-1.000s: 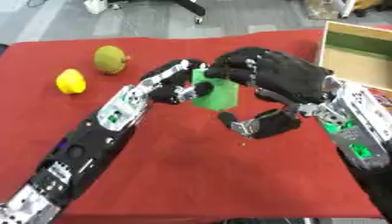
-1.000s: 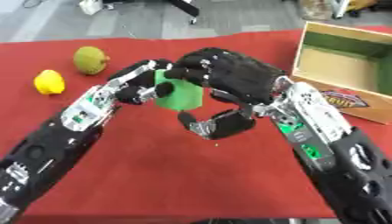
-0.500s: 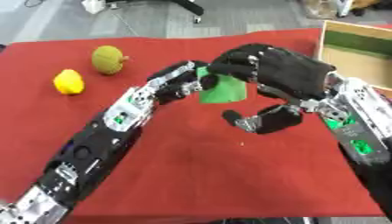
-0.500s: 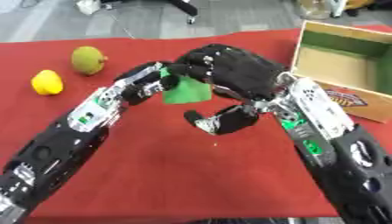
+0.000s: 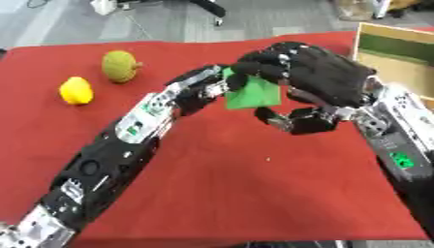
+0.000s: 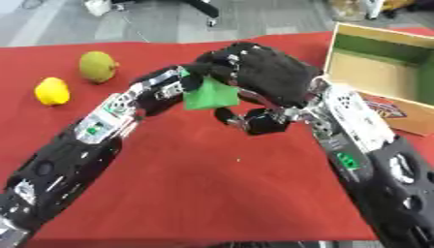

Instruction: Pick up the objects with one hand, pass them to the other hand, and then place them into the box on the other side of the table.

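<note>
A green block-like object (image 5: 253, 94) hangs above the red table between my two hands. My left hand (image 5: 202, 88) comes in from the lower left and pinches the object's left edge. My right hand (image 5: 318, 77) arches over it from the right, fingers curled over its top and thumb (image 5: 292, 121) bent just under its lower right corner. Part of the object is hidden behind the right fingers. The open cardboard box (image 6: 373, 77) stands at the table's right edge, right of both hands.
A yellow lemon (image 5: 75, 90) and a green-yellow round fruit (image 5: 120, 66) lie at the far left on the red cloth (image 5: 254, 193). Beyond the far table edge there is grey floor with a chair base.
The left hand has carried the green object slightly up and further under the right hand. The right fingers have curled closer over its top.
</note>
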